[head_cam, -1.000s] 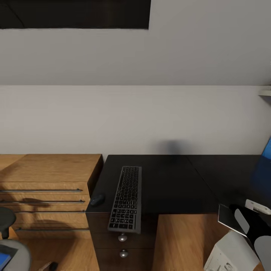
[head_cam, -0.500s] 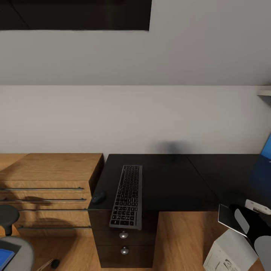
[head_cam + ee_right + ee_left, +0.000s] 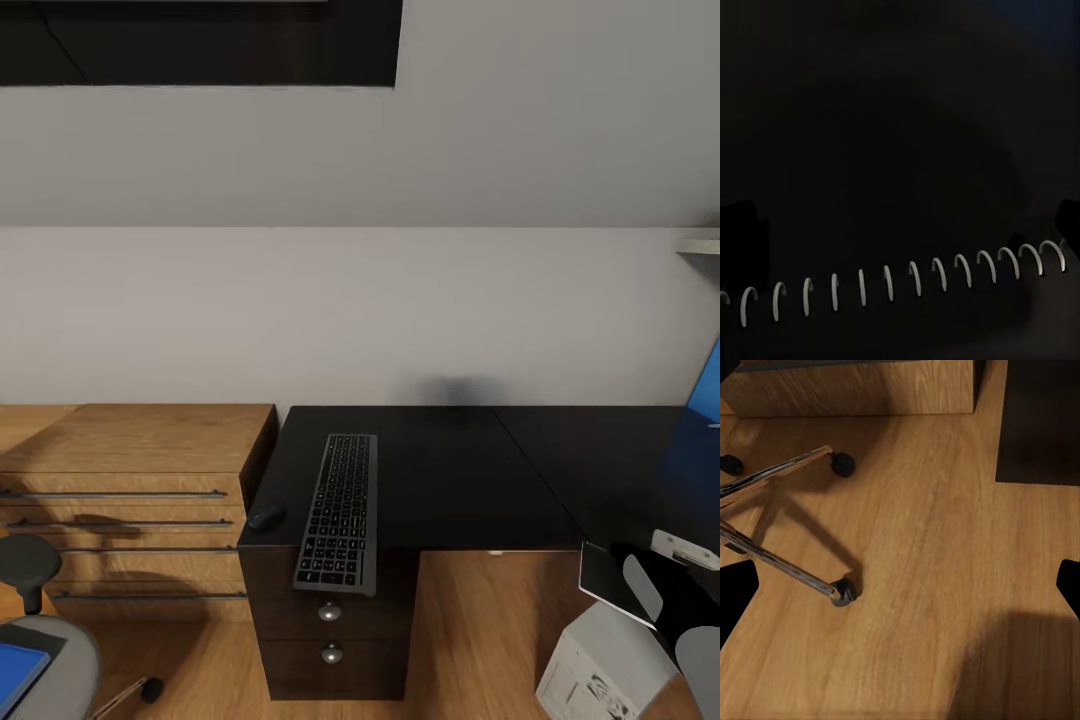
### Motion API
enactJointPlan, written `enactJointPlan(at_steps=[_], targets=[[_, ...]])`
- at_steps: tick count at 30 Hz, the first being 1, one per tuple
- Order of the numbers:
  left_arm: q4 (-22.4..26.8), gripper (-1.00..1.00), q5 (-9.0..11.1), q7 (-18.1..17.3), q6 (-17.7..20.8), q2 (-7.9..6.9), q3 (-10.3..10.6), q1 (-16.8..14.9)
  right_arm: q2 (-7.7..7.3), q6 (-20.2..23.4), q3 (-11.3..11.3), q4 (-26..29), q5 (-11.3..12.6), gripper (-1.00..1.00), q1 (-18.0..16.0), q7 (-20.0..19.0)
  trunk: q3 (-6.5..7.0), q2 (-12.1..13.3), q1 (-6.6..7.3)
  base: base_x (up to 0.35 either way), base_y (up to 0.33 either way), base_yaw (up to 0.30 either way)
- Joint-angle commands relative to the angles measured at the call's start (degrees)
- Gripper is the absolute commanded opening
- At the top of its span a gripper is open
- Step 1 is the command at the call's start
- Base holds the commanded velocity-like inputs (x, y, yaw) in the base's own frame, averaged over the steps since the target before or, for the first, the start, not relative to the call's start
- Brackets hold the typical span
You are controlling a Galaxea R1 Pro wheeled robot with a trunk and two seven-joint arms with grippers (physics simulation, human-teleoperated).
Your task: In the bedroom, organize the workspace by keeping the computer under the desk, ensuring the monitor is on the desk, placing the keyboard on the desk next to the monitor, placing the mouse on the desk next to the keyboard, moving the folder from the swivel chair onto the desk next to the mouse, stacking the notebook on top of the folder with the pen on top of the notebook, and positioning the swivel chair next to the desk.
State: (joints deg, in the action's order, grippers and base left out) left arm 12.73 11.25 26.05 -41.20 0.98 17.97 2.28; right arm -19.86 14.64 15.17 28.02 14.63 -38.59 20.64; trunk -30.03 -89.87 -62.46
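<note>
**A:** Where do the task things sit?

**B:** From the head camera, the keyboard [image 3: 337, 513] lies on the black desk [image 3: 460, 480], running front to back, its near end over the front edge above the drawers with silver knobs [image 3: 329, 612]. The mouse [image 3: 266, 517] is just beside it, near the desk's corner next to the wooden dresser [image 3: 130, 470].

**A:** And the chair?

**B:** The swivel chair [image 3: 45, 650] is at the lower corner of the head view, with the blue folder [image 3: 15, 672] on its seat. Its chrome legs and casters [image 3: 844, 591] show on the wood floor [image 3: 922, 585] in the left wrist view.

**A:** The computer?

**B:** A light grey case [image 3: 600, 675] stands on the floor by the desk's inner corner.

**A:** The grippers?

**B:** The left gripper's [image 3: 900, 577] fingertips sit wide apart with only floor between them. The right wrist view is dark, with a spiral binding [image 3: 900, 281] across it; dark fingertips [image 3: 742, 232] show at the edges, and that gripper holds a spiral notebook
</note>
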Motion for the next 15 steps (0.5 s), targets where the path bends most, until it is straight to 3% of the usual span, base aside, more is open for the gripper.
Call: enactJointPlan(at_steps=[1, 8, 15], targets=[[0.1, 1.00, 0.5, 0.2, -0.1, -0.03, 0.5, 0.0, -0.01, 0.2, 0.0, 0.1, 0.6, 1.00, 0.0, 0.3, -0.05, 0.0, 0.00, -0.008, 0.000, 0.000], [0.1, 1.00, 0.5, 0.2, -0.1, -0.03, 0.5, 0.0, -0.01, 0.2, 0.0, 0.2, 0.6, 1.00, 0.0, 0.3, -0.05, 0.0, 0.00, -0.003, 0.000, 0.000], [0.1, 1.00, 0.5, 0.2, -0.1, -0.09, 0.4, 0.0, -0.01, 0.1, 0.0, 0.4, 0.7, 1.00, 0.0, -0.1, 1.21, 2.8, 1.54, 0.000, 0.000, 0.000]])
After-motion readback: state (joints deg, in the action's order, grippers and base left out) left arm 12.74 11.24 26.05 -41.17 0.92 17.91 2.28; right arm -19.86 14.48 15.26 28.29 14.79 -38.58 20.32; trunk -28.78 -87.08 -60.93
